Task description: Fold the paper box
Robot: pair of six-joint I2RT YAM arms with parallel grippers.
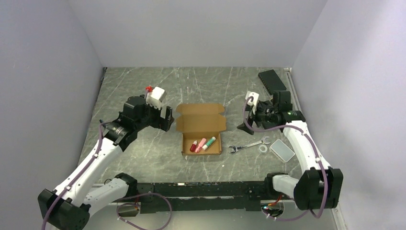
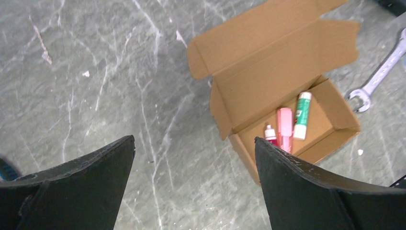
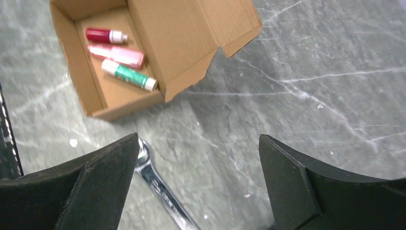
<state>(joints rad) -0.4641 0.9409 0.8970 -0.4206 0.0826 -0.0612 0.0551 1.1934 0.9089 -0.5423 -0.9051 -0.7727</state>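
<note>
The paper box (image 1: 201, 119) is brown cardboard and sits mid-table with its lid standing open and its side flaps out. Its tray holds a red tube (image 1: 194, 146), a pink tube (image 1: 200, 144) and a green one (image 1: 208, 143). My left gripper (image 1: 166, 120) hangs open just left of the lid, apart from it. In the left wrist view the left gripper (image 2: 194, 139) holds nothing, with the box (image 2: 268, 72) ahead on the right. My right gripper (image 1: 242, 126) stands open to the right of the box. In the right wrist view the right gripper (image 3: 198, 136) is empty above the tabletop, the box (image 3: 177, 33) at upper left.
A steel wrench (image 1: 249, 145) lies right of the box, its end by my right gripper's left finger (image 3: 112, 167). A small ring (image 1: 263, 149) and a clear plastic case (image 1: 282, 150) lie beside it. A black flat pad (image 1: 272, 80) rests at the back right. White walls enclose the table.
</note>
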